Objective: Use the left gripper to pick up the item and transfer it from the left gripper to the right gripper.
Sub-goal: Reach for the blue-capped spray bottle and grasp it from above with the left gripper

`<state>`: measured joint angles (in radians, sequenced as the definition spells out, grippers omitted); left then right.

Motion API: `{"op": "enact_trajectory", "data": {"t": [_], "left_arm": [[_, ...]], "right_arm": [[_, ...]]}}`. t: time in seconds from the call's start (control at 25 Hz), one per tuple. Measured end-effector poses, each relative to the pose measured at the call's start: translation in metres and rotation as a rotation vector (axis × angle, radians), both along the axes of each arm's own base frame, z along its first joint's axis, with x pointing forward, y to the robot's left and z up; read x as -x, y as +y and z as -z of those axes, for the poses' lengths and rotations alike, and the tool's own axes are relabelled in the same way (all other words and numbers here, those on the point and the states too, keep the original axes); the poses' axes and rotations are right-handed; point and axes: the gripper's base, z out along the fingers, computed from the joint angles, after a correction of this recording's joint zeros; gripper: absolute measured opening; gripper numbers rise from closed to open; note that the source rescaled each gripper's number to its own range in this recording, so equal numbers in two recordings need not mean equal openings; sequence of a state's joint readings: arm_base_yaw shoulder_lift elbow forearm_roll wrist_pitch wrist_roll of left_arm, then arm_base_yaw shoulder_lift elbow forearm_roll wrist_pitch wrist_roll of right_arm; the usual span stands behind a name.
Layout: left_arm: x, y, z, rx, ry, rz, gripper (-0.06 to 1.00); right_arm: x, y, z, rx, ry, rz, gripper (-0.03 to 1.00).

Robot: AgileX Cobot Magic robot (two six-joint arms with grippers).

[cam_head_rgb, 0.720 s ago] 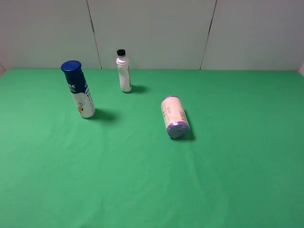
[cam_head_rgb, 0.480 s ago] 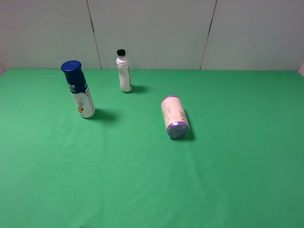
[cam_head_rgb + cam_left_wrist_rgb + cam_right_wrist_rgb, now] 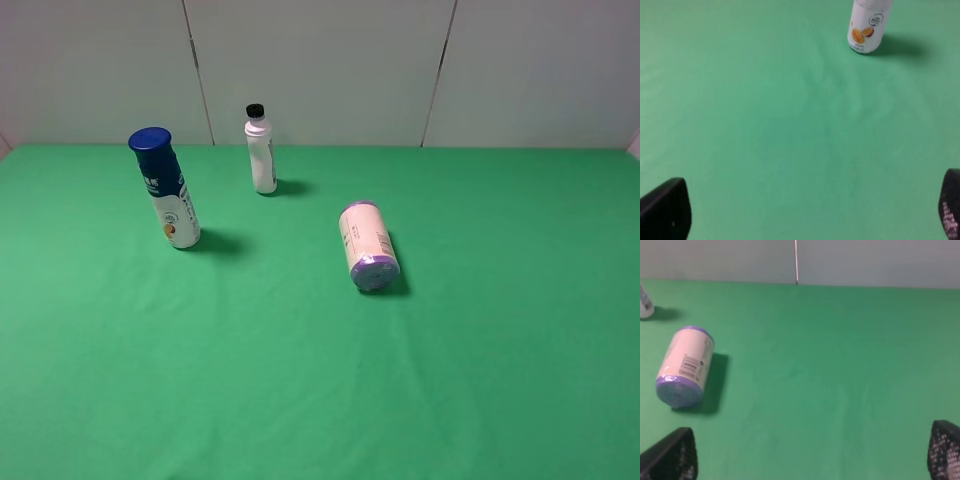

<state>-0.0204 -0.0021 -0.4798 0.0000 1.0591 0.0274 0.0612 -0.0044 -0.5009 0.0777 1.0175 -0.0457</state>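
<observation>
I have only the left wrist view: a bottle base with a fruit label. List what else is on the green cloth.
Observer: A white canister with purple ends lies on its side near the middle.
Operator: Describe the top of the one I see.
Observer: The fruit-label bottle stands upright and has a blue cap.
Operator: Report anything behind it.
Observer: A small white bottle with a black cap stands upright, farther back and to its right in the high view.

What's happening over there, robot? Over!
Left gripper open, empty. Right gripper open, empty. Blue-capped bottle standing, untouched; white bottle standing, purple-capped can on its side. Nothing blocking.
</observation>
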Motion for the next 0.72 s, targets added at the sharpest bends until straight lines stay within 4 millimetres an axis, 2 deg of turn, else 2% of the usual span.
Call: {"op": "enact_trajectory", "data": {"t": [0.16,0.36,0.52,0.72], "left_arm": [[0.001,0.001,-0.003,-0.008,-0.010,-0.005,1.00],[-0.002,0.001,-0.024,-0.009,-0.004,-0.005,1.00],[-0.019,0.000,-0.046,-0.010,0.060,-0.005,1.00],[-0.054,0.000,-0.071,-0.019,0.165,-0.001,1.00]], "right_arm": [[0.000,0.000,0.000,0.000,0.000,0.000,1.00],[0.000,0.000,0.000,0.000,0.000,0.000,1.00],[0.000,0.000,0.000,0.000,0.000,0.000,1.00],[0.000,0.000,0.000,0.000,0.000,0.000,1.00]]}}
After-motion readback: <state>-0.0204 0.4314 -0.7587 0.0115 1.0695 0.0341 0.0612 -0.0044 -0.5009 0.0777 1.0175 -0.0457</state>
